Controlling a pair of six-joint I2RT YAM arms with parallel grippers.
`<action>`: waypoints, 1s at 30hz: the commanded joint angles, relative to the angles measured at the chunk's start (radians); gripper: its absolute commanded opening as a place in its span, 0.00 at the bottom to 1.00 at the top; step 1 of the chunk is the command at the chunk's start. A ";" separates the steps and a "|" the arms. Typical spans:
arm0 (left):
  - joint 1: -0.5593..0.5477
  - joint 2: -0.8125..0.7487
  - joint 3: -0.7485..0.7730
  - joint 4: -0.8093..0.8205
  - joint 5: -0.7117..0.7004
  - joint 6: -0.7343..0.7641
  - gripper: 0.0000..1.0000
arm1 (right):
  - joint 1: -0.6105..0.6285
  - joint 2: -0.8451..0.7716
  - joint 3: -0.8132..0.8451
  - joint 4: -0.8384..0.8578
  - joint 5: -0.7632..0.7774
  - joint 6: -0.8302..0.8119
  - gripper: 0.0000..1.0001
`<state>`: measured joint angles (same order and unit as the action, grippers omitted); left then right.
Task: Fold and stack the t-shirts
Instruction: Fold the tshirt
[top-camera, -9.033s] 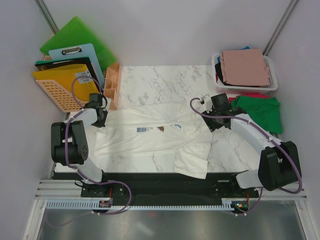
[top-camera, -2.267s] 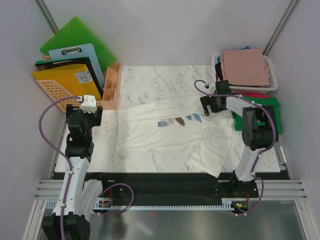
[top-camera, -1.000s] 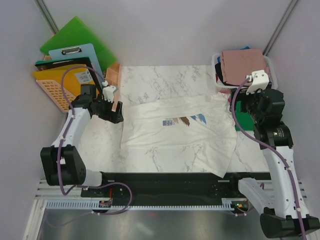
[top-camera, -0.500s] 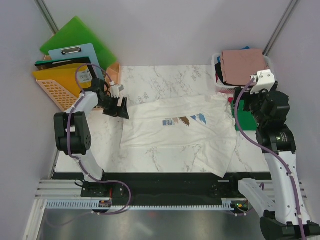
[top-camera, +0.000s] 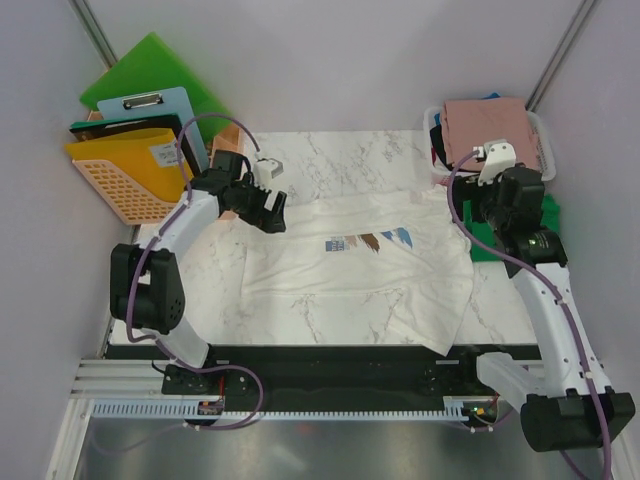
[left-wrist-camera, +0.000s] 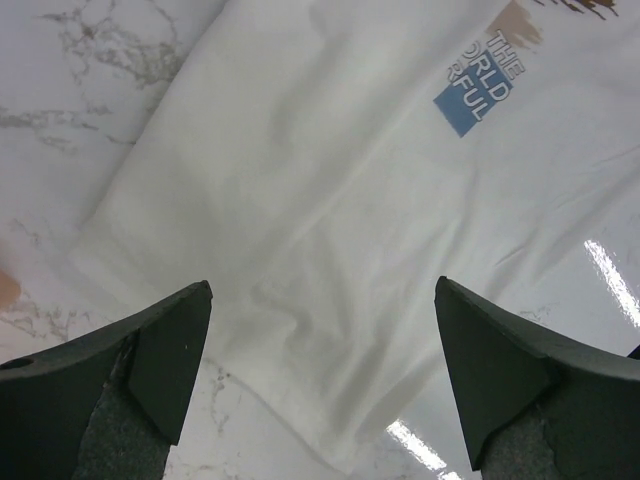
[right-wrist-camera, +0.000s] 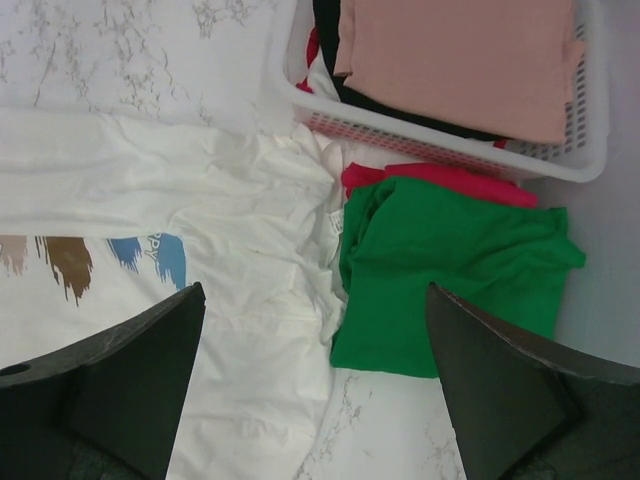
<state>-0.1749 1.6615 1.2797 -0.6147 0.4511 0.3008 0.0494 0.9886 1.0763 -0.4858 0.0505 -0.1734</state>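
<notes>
Hovering spread wide over cream-white t-shirt (top-camera: 350, 265): left gripper (left-wrist-camera: 320, 300), right gripper (right-wrist-camera: 315, 300)

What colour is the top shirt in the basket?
The shirt is dusty pink; best in right wrist view.

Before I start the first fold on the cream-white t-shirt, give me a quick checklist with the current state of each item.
1. Left hand open and empty: ok.
2. Right hand open and empty: ok.
3. Left hand above the left end of the cream-white t-shirt: ok, the shirt's edge lies under it in the left wrist view.
4. Shirt spread flat: not ok, it is creased all over and bunched at its right end.
5. Shirt apart from the green t-shirt: not ok, the bunched cloth abuts it.
6. Height of either hand above the cloth: both clear of it, the right higher than the left.
</notes>
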 joint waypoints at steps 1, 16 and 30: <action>-0.051 -0.008 -0.022 0.064 0.012 0.021 1.00 | 0.001 0.071 -0.030 0.010 -0.041 0.011 0.98; -0.055 0.290 0.055 0.129 0.144 -0.071 1.00 | 0.001 0.341 -0.035 0.047 -0.064 0.020 0.93; -0.055 0.324 0.061 0.115 0.121 -0.081 1.00 | -0.014 0.458 -0.108 0.064 -0.011 -0.023 0.64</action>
<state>-0.2287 1.9869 1.3533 -0.4984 0.5842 0.2417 0.0406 1.4792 0.9943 -0.4519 0.0246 -0.1764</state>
